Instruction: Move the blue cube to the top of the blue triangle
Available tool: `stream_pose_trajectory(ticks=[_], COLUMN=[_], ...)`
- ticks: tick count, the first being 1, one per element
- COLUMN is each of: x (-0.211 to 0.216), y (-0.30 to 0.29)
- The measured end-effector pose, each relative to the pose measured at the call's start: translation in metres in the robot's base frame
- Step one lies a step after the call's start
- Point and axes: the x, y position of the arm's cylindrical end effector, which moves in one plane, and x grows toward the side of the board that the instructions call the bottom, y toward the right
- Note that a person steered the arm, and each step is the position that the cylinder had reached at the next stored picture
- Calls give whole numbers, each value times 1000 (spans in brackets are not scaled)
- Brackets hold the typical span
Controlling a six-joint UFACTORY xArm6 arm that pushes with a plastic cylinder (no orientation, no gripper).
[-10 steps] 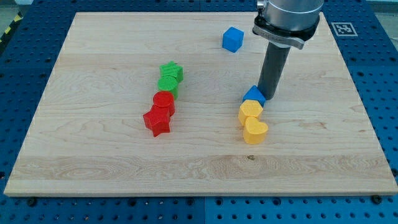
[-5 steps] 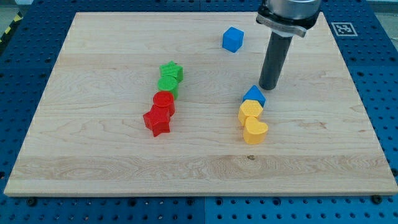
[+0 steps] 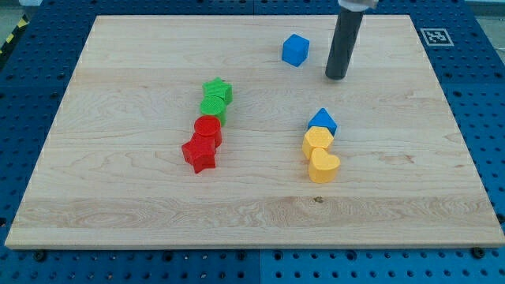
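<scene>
The pale wooden table (image 3: 118, 197) fills most of the frame on a blue perforated base (image 3: 24, 95), and the dark rod comes down from the top right with my tip (image 3: 336, 77) just right of the small blue cube (image 3: 295, 50), apart from it; there are no fingers to report. The blue triangle (image 3: 323, 121) sits right of centre, well below the cube, touching a yellow hexagonal block (image 3: 318, 140) and yellow heart (image 3: 323, 166) beneath it. Left of centre run a green star (image 3: 218, 91), green round block (image 3: 213, 108), red cylinder (image 3: 208, 128) and red star (image 3: 199, 153).
</scene>
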Motion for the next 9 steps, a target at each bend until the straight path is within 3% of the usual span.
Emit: stream_pose_trajectory(ticks=[2,3,9], x=[-84,-98,-32], y=[-22,-63,-80])
